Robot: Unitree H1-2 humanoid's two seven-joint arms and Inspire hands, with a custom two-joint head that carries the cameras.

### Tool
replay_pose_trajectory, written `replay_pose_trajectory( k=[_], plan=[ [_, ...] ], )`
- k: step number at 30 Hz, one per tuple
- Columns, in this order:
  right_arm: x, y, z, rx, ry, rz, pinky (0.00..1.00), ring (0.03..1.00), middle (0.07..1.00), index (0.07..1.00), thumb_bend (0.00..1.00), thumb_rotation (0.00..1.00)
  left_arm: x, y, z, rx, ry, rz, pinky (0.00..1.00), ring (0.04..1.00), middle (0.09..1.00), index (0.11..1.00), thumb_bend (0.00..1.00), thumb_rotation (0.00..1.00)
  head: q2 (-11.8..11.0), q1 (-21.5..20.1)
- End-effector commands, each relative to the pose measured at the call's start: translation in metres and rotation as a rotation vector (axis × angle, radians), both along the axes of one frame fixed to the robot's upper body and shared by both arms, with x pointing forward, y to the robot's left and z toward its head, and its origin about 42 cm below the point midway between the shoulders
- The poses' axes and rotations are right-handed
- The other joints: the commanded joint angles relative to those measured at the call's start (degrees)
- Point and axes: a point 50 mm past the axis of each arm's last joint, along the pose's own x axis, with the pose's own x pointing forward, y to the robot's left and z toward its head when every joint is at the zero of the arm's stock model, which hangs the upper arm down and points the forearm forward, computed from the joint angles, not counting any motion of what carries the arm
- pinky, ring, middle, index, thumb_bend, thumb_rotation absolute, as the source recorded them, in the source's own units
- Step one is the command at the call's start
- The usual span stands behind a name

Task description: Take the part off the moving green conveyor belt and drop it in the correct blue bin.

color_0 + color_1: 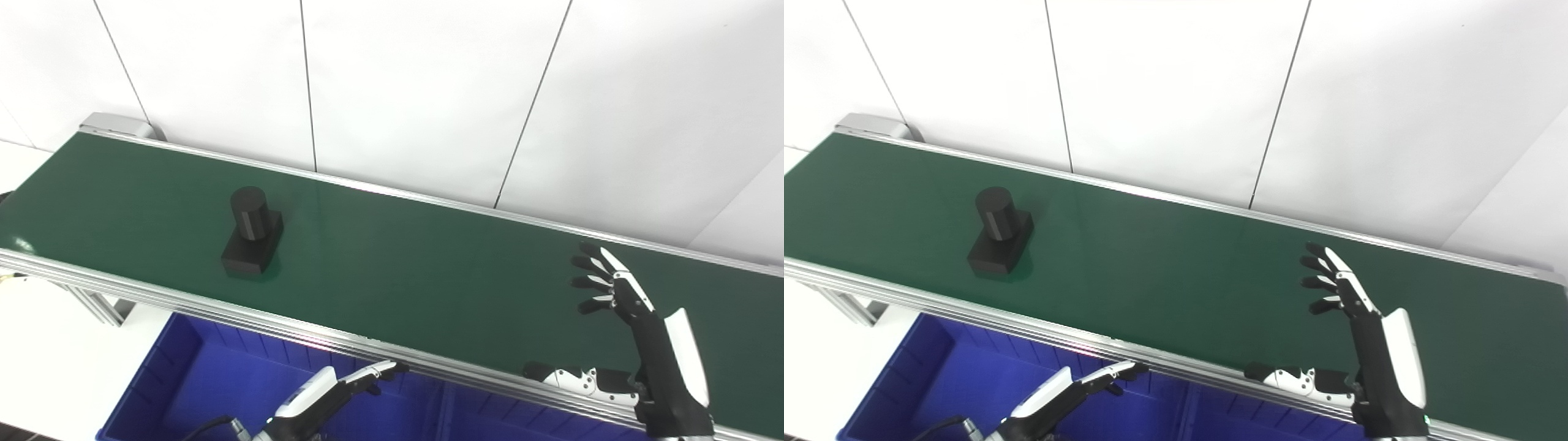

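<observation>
A: Nearest is the blue bin, below the belt's near rail; left hand hovers over it, fingers straight, holding nothing.

B: Biggest item, though, is the green conveyor belt. Right hand waits above it, spread wide, empty.

A: Black part sits upright, well left of it.

B: 1 tip: probably wait, then close around the cylinder, w/ thumb opposite.

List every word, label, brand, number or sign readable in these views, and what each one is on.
None: no readable text in either view.
Black part: no marking visible.
Green conveyor belt and its rail: plain.
Blue bin: no label visible.
Left hand and right hand: no lettering visible.
White wall panels: blank.
</observation>
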Motion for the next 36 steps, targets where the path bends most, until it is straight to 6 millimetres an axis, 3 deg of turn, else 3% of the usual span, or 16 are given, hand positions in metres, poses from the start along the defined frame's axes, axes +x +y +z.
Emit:
replay_pose_trajectory(
  k=[1,12,36],
  plan=[
    [0.004,0.0,0.017,0.008,-0.056,0.002,0.61,0.753,0.824,0.882,0.89,0.23,0.005,0.004,0.007,-0.024,-0.058,-0.004,0.79,0.886,0.939,0.917,0.9,0.31,0.06,0.01],
    [0.014,0.001,0.024,-0.009,-0.055,-0.007,0.66,0.791,0.847,0.89,0.85,0.21,0.005,0.005,0.008,-0.018,-0.079,-0.003,0.77,0.875,0.931,0.914,0.89,0.31,1.31,-1.56],
    [0.053,0.017,0.04,-0.083,-0.03,0.016,0.69,0.812,0.882,0.915,0.84,0.35,0.002,0.009,0.012,-0.031,-0.114,0.01,0.81,0.887,0.932,0.923,0.88,0.28,4.65,-7.19]
  ],
)
